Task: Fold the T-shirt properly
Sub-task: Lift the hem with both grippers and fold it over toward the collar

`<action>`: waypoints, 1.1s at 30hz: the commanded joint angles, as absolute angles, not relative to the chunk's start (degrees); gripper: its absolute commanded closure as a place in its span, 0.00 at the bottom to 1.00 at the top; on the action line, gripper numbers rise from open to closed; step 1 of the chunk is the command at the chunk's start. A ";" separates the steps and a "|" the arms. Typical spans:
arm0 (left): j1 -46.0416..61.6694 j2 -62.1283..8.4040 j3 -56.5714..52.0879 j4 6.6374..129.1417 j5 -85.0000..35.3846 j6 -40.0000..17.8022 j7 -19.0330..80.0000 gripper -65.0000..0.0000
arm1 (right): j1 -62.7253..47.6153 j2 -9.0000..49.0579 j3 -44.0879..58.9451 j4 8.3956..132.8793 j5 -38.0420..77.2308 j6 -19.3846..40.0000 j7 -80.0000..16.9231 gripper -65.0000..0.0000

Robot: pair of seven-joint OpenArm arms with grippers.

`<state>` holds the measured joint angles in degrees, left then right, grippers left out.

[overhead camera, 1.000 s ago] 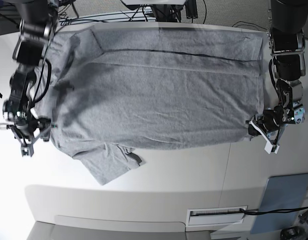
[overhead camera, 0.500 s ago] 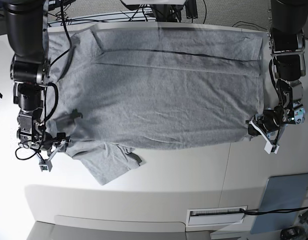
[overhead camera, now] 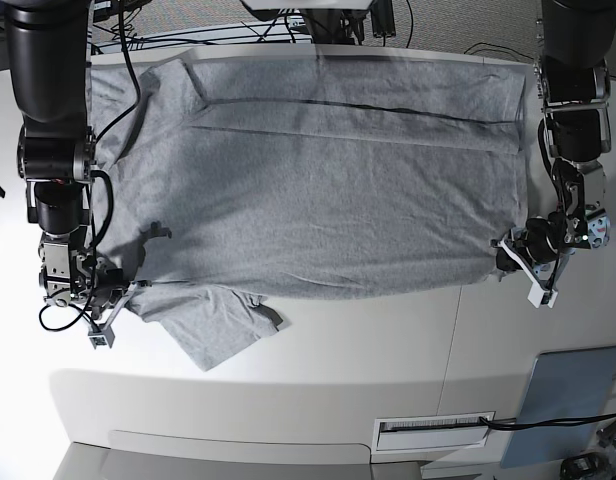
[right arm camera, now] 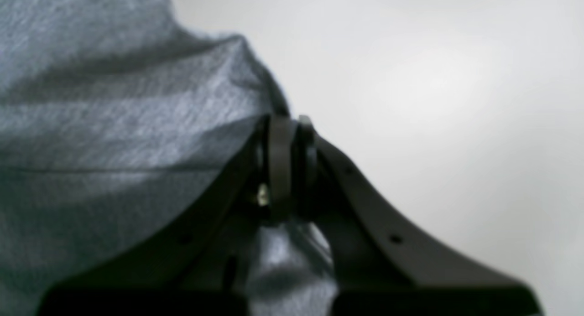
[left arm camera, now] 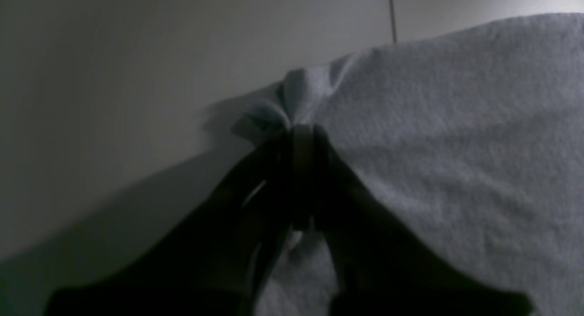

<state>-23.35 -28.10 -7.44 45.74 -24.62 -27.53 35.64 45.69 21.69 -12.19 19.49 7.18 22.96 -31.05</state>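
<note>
The heather-grey T-shirt [overhead camera: 318, 190] lies spread flat on the white table [overhead camera: 368, 350], plain side up, with one sleeve [overhead camera: 223, 325] sticking out toward the near edge. In the base view my right gripper [overhead camera: 106, 308] is at the shirt's near-left edge beside that sleeve. The right wrist view shows this gripper [right arm camera: 288, 124] shut, with grey fabric [right arm camera: 114, 124] pinched at its tips. My left gripper [overhead camera: 513, 257] is at the shirt's near-right corner. In the left wrist view it [left arm camera: 302, 132] is shut on a bunched bit of cloth [left arm camera: 303, 90].
A grey-blue panel [overhead camera: 573, 395] and a slotted vent [overhead camera: 433, 432] lie near the front right edge. Cables [overhead camera: 288, 25] run behind the table's far edge. A thin seam [left arm camera: 391, 15] crosses the table top beyond the shirt corner.
My right arm has come down along the shirt's left side toward the near edge, and its jaws have gone from open to shut on the cloth by the sleeve. The left arm has stayed put.
</note>
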 commanded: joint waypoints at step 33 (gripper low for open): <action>-4.58 -36.62 -15.73 69.78 -41.32 -28.71 40.32 1.00 | 2.42 29.36 4.23 95.31 2.33 14.26 -52.49 1.00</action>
